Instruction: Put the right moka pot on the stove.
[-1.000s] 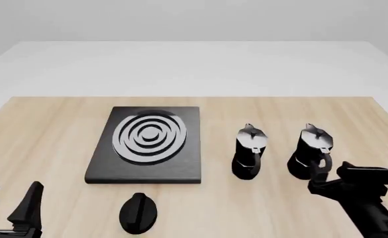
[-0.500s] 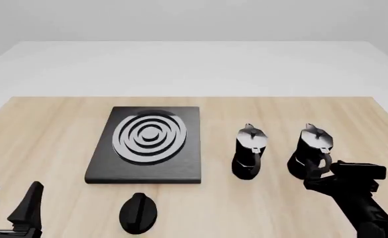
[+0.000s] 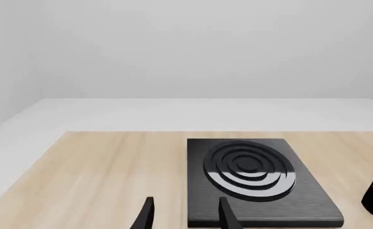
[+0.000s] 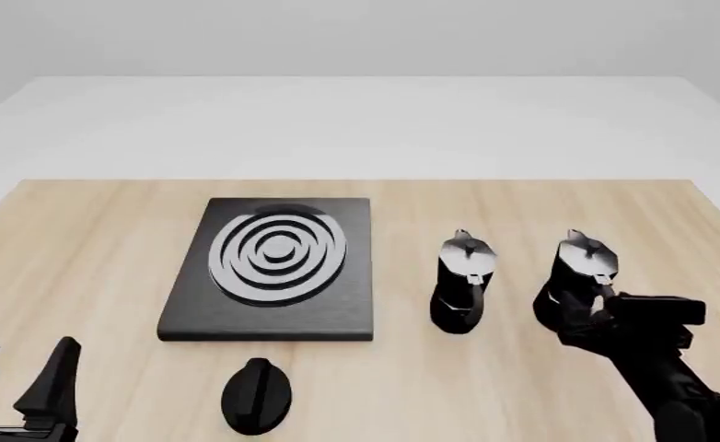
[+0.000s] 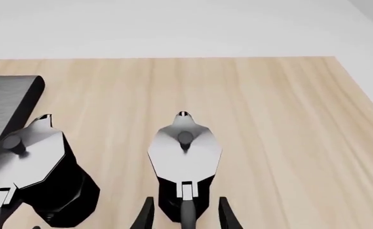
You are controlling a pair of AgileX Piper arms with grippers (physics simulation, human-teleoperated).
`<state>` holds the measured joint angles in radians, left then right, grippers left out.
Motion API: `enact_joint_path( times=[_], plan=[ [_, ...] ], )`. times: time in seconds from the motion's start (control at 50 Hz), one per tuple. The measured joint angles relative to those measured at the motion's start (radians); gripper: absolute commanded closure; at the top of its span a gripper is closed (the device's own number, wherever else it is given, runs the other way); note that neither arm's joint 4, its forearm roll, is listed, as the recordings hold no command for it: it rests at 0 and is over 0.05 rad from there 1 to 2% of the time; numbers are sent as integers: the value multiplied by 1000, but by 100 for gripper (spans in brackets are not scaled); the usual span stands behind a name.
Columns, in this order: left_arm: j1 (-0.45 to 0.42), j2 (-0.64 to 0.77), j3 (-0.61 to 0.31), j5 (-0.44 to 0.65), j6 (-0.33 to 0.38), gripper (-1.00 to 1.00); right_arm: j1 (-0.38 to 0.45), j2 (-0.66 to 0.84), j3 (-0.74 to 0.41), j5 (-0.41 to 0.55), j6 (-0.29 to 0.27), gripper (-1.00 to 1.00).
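Right wrist view shows the right gripper (image 5: 183,214) with fingers spread, one on each side of the handle of the right moka pot (image 5: 184,157), not yet pinching it. This pot stands upright on the table (image 4: 114,239), beside the slimmer moka pot (image 4: 462,281). Further left lies the stove (image 4: 276,267). The left gripper (image 3: 183,217) is spread too, near the black knob (image 4: 257,396).

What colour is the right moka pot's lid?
Shiny silver on the right moka pot, seen best in the right wrist view.

A bare simulated tabletop scene: plain wooden table (image 4: 90,239), blank grey-white surround, kitchen props only.
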<state>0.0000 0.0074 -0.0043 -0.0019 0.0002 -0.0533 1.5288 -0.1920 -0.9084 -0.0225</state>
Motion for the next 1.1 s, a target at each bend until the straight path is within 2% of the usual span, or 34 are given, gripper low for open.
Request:
enact_joint_path(
  times=[0.34, 0.36, 0.54, 0.78, 1.1],
  plan=[
    [0, 0, 0, 0, 0, -100, -3, 29, -37, 20, 6, -100],
    [0, 0, 0, 0, 0, -100, -3, 30, -36, 18, 7, 100],
    [0, 0, 0, 0, 0, -100, 1, 11, -10, 4, 11, 100],
    [0, 0, 0, 0, 0, -100, 6, -50, 16, 32, 3, 100],
    [0, 0, 0, 0, 0, -100, 11, -239, 17, 147, -39, 100]
  ],
)
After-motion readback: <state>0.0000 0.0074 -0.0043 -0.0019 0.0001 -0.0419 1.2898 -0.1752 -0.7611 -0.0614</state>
